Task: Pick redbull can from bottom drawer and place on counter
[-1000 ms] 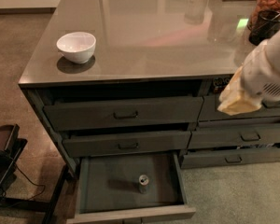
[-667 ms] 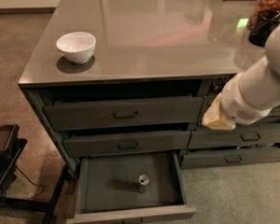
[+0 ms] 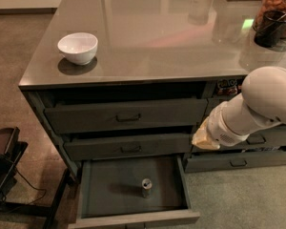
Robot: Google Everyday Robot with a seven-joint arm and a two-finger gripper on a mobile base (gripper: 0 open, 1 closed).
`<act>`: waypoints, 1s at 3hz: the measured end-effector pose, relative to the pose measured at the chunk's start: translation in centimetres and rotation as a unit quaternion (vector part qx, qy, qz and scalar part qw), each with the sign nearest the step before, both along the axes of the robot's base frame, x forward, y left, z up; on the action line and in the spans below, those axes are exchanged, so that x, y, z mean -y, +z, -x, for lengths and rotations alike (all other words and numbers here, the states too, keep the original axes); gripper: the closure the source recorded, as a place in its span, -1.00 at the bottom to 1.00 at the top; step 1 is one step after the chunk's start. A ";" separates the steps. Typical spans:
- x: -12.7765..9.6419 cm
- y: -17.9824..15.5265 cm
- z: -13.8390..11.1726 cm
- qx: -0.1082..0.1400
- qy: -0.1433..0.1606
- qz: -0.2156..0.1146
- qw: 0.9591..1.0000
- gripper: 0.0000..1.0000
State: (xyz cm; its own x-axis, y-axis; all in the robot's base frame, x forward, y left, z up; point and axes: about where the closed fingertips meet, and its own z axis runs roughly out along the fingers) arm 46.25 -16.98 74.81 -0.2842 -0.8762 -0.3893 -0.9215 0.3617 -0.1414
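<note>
redbull can [image 3: 146, 187]: stands upright on the floor of the bottom drawer, lower centre of the frame, a little right of the drawer's middle and nearer its front wall than its back; nothing touches it.
look of the can: slim, silver-grey, its shiny round top facing up; any markings are too small to read.
dark stand [image 3: 2, 149]: lower left, on the carpet beside the drawer unit, well apart from the can.
white bowl [image 3: 78, 47]: upper left, alone on the counter near its left edge.
counter [image 3: 148, 37]: glossy grey-brown top across the upper frame; the bare stretch right of the bowl looks a fair place to set the can down.
handled drawers [image 3: 126, 114]: two, stacked above the open one, their fronts set well back from its front wall.
bottom drawer [image 3: 109, 190]: pulled out toward the bottom edge of the frame, dark grey-green, its floor bare but for the can.
gripper [image 3: 203, 138]: right of centre, level with the lower handled drawer and just off the drawer fronts; whether it is spread or closed cannot be told.
the relation that counts: the can lies below and to the left of the gripper, apart from it, long axis vertical; the one arm would likely have to drop and swing left, then take the can across its narrow body.
white arm [image 3: 262, 104]: enters from the right edge, slanting down to the gripper.
jar [image 3: 276, 13]: upper right, on the counter's far corner.
</note>
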 end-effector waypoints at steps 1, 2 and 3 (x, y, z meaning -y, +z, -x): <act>0.1 -2.7 -0.1 0.010 0.005 -0.002 1.000 1.00; -0.1 -9.6 0.7 0.016 0.016 -0.009 1.000 1.00; -0.4 -17.3 0.2 0.017 0.006 -0.031 0.999 1.00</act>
